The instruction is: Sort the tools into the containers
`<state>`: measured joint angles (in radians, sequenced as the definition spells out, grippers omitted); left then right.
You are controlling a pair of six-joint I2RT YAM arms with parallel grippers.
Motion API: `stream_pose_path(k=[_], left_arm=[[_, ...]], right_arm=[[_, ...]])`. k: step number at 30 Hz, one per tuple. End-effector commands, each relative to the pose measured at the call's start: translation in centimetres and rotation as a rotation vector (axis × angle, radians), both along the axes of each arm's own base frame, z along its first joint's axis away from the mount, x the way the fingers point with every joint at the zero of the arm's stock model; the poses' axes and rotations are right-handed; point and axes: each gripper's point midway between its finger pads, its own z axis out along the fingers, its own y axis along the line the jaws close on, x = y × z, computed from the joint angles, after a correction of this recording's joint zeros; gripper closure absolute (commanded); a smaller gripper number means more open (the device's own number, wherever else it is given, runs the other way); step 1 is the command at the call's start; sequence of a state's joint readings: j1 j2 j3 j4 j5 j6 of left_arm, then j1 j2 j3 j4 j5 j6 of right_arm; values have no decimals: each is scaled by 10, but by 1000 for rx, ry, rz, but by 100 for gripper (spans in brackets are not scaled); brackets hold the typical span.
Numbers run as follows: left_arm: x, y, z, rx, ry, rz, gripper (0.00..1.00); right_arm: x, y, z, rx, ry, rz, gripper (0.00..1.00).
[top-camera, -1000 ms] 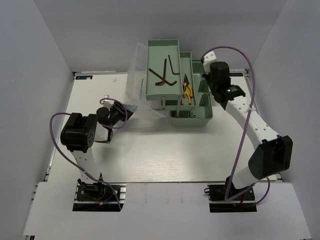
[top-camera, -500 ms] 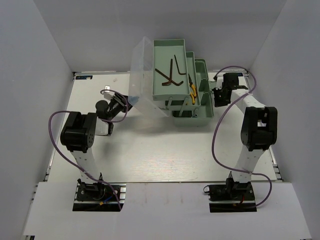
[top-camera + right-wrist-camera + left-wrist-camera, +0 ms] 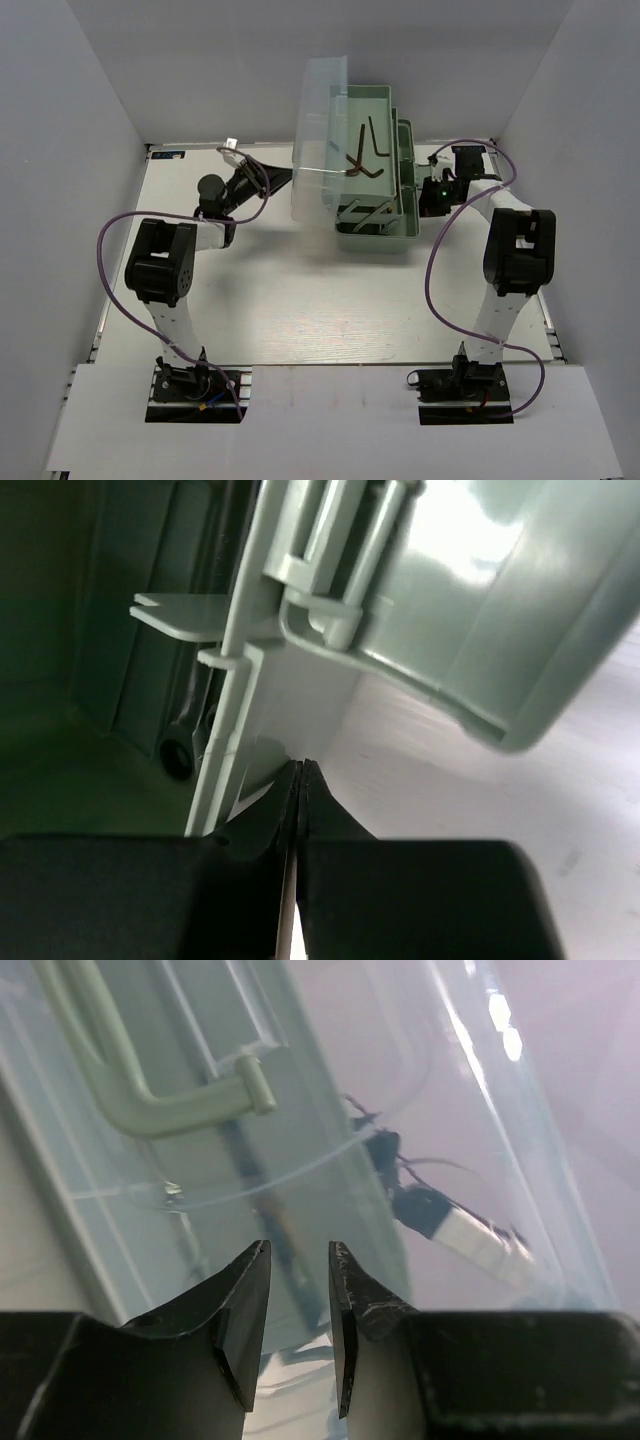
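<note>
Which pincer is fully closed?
The right pincer, beside the toolbox: fingers pressed together, no gap. The left pincer has its fingers apart on the translucent lid.

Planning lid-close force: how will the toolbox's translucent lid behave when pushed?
The translucent lid looks thin, so probably light and flexy. Standing raised over the toolbox, it likely swings rather than resists. Bright glints suggest a slippery surface.

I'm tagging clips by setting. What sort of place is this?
Likely a robot lab test cell: plain white walls around a table, a left arm and right arm bolted at its near edge, a mint-green toolbox on it.
</note>
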<state>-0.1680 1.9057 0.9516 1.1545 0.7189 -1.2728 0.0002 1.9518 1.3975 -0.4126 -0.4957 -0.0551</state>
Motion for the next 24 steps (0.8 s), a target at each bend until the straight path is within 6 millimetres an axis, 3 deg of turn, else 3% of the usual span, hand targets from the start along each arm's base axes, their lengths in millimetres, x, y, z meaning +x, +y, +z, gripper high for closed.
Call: stream_pose_path(k=[1, 2, 9, 15, 17, 18, 19, 20, 21, 22, 24], left_arm=[[-18, -29, 35, 24, -86, -157, 60], [-16, -37, 27, 34, -67, -179, 60], [-23, -69, 20, 52, -45, -279, 61], [-28, -73, 14, 62, -36, -296, 62], [-32, -67, 19, 61, -41, -287, 62], [-32, -60, 34, 58, -80, -242, 62], [-37, -56, 23, 93, -77, -214, 62], [-32, -44, 23, 127, -76, -164, 62], [-25, -36, 0, 195, 42, -91, 62], [-22, -27, 9, 305, -50, -23, 62], [-6, -13, -4, 439, -13, 129, 62]], right_arm=[[4, 51, 39, 203, -64, 135, 100], [5, 53, 38, 203, -62, 137, 100], [5, 52, 39, 215, -47, 106, 100], [11, 39, 34, 152, -55, 28, 100], [16, 31, 38, 110, -81, -15, 100], [12, 29, 33, 93, -79, -23, 100], [13, 17, 35, 48, -98, -55, 100], [12, 18, 42, 24, -150, -44, 99], [15, 5, 39, -44, -172, -96, 98], [11, 0, 43, -78, -200, -102, 98], [12, -20, 54, -167, -246, -181, 89]])
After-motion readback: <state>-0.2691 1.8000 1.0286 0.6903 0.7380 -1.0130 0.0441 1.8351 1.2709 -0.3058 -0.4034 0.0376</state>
